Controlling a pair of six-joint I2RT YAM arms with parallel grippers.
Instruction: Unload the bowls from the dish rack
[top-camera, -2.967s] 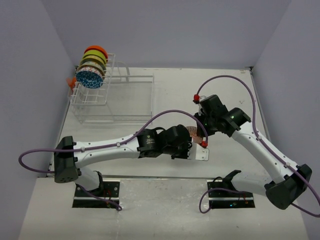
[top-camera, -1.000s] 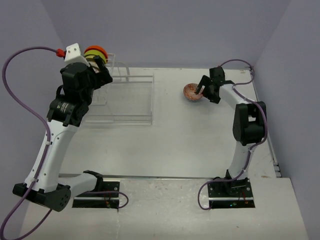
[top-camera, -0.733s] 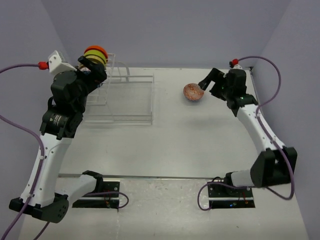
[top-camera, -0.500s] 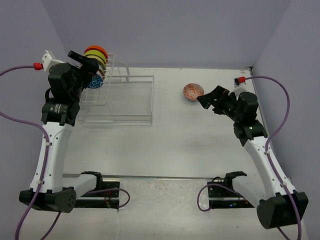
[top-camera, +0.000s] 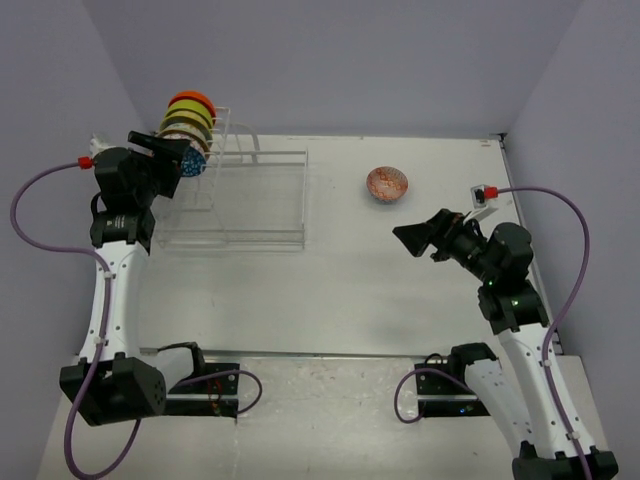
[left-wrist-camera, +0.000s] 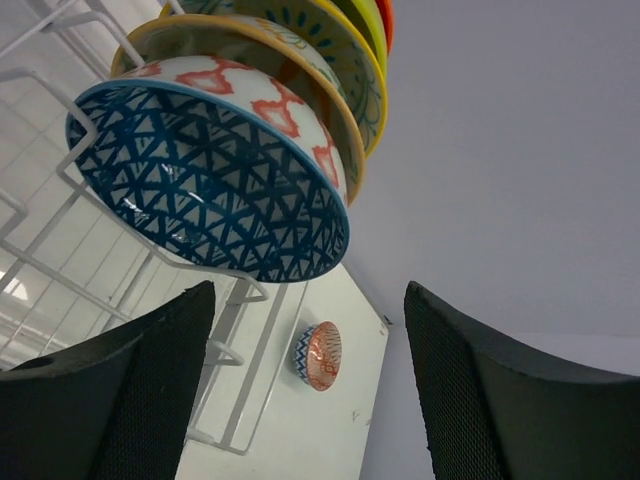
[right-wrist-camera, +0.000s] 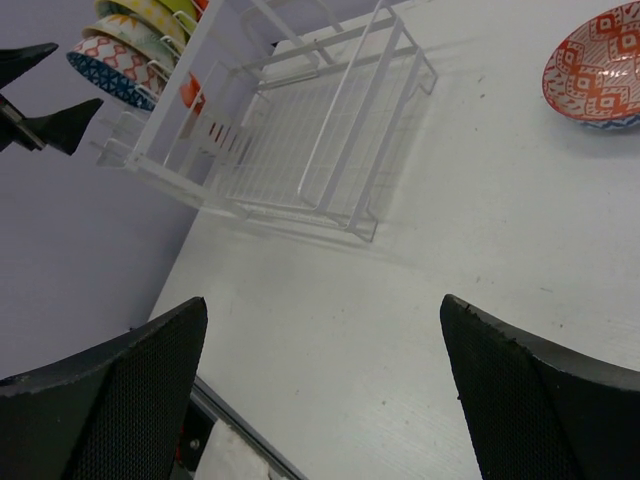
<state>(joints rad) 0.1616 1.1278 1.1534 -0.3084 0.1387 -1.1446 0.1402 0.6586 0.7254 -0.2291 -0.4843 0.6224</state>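
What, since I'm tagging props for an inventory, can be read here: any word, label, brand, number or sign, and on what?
No readable text in any view.
Blue triangle-patterned bowl and the bowls behind it in the dish rack: painted patterns only, no lettering.
Red-patterned bowl on the table: pattern only, no lettering.

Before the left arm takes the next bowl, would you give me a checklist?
1. Left gripper open: ok.
2. Blue triangle bowl frontmost in the dish rack: ok.
3. Left fingers around its rim: not ok.
4. Right gripper open and empty: ok.
5. Red patterned bowl on the table, apart from the rack: ok.
6. Blue bowl free to lift out: cannot tell.
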